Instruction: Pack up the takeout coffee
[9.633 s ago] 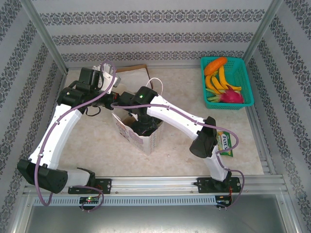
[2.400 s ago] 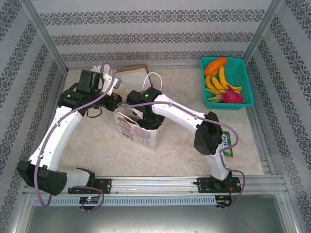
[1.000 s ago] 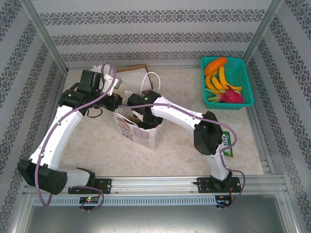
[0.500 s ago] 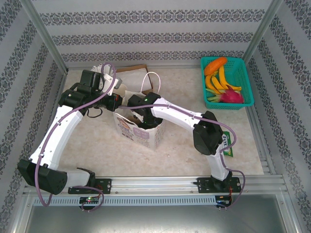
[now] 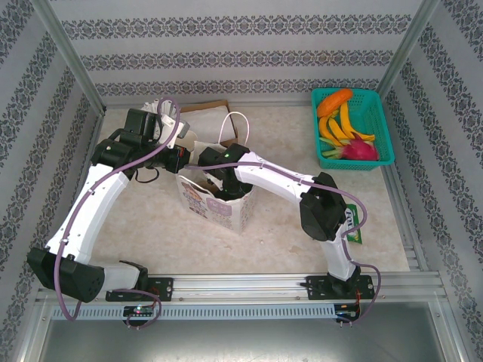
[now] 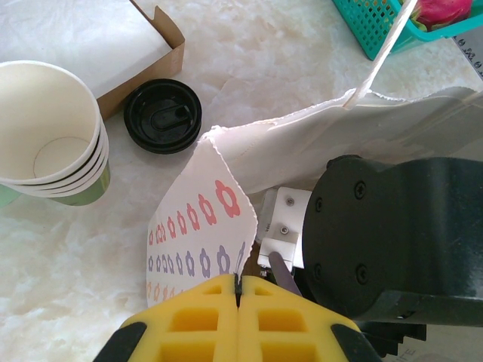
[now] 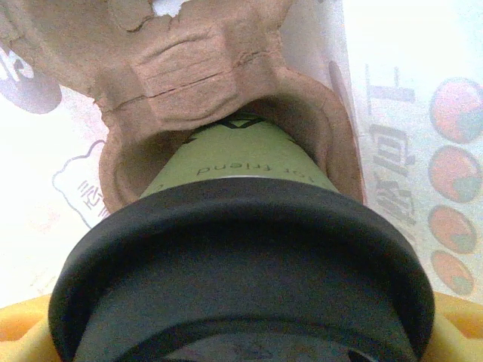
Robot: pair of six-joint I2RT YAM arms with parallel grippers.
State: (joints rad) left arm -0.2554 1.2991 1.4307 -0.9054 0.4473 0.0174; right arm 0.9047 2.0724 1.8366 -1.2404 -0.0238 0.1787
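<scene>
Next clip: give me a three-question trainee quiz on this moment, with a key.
1. True or false: the left gripper is shut on the bag edge.
2. The right gripper holds the coffee. Its base sits in: A) the basket B) the pulp carrier C) the box.
3. What colour is the loose lid beside the cups?
Key: 1 true; 2 B; 3 black.
</scene>
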